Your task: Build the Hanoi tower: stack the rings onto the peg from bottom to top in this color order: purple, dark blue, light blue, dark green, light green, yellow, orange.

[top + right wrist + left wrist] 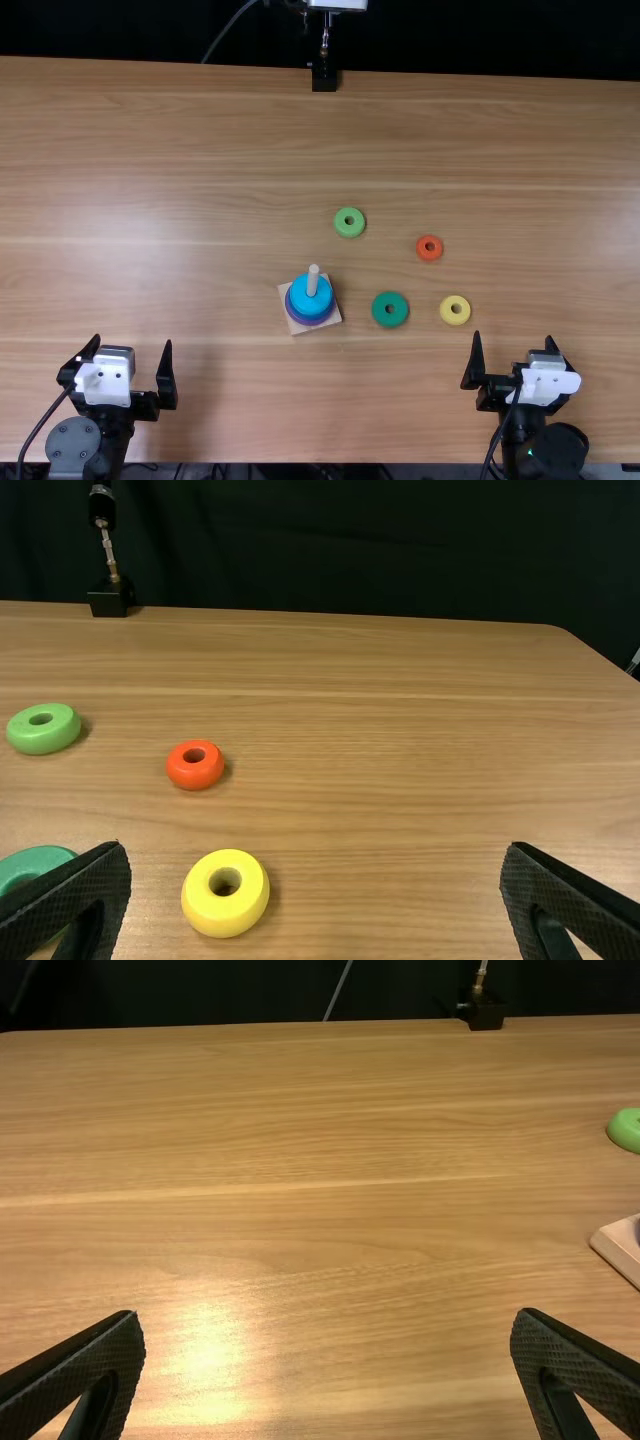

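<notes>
Top view: left tool point(132, 342) and right tool point(514, 338) gape wide, empty; a black stand point(324, 78) occupies the table's point(180, 150) far edge.

Loose rings point(340, 223): I count four. Stacked rings point(302, 297): at least two; exact number unclear from my station. Peg point(313, 282): one. Square base point(296, 326): one. Black stand point(324, 77): one. Table point(150, 180): one. Grippers: two, left gripper point(132, 342), right gripper point(513, 338).
</notes>
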Motion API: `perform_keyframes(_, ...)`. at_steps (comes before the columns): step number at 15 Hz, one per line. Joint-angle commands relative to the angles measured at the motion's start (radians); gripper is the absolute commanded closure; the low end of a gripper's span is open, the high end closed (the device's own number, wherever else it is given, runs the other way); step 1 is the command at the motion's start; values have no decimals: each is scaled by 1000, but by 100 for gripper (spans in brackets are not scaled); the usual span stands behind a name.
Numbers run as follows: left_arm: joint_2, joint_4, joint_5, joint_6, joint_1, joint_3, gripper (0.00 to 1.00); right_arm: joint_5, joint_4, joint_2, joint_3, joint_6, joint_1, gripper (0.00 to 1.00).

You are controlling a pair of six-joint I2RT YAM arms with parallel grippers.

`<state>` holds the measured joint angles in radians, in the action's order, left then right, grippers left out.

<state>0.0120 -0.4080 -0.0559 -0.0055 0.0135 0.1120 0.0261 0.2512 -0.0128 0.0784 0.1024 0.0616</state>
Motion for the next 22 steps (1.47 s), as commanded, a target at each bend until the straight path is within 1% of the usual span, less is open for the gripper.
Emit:
perform_keyframes(1,-12,-78,-5,-6,8,-112,0,14,66,13,-63,-1,7,0)
perform_keyframes(7,-12,-78,-5,-6,9,-112,0,14,66,13,-62,-1,6,0)
perform_keyframes(10,-12,-78,-5,-6,8,-112,0,16,66,13,-60,-7,3,0)
perform_keyframes(11,-12,-78,-7,-6,8,-112,0,24,68,13,-57,-14,3,0)
perform_keyframes(13,-12,-78,-5,-6,8,-112,0,86,52,13,-40,-20,4,0)
perform_keyframes(15,-12,-78,-5,-6,8,-112,0,90,59,13,92,-16,0,0)
perform_keyframes(16,-12,-78,-5,-6,8,-112,0,92,65,-21,150,-16,-17,0)
perform_keyframes(18,-12,-78,-5,-6,8,-112,0,97,72,-153,288,-12,-92,0)
perform_keyframes(20,-12,-78,-5,-6,8,-112,0,95,70,-282,420,-16,-121,0)
perform_keyframes(21,-12,-78,-5,-6,9,-112,0,94,70,-345,485,-12,-132,0)
perform_keyframes(22,-12,-78,-5,-6,8,-112,0,88,68,-421,546,-10,-144,0)
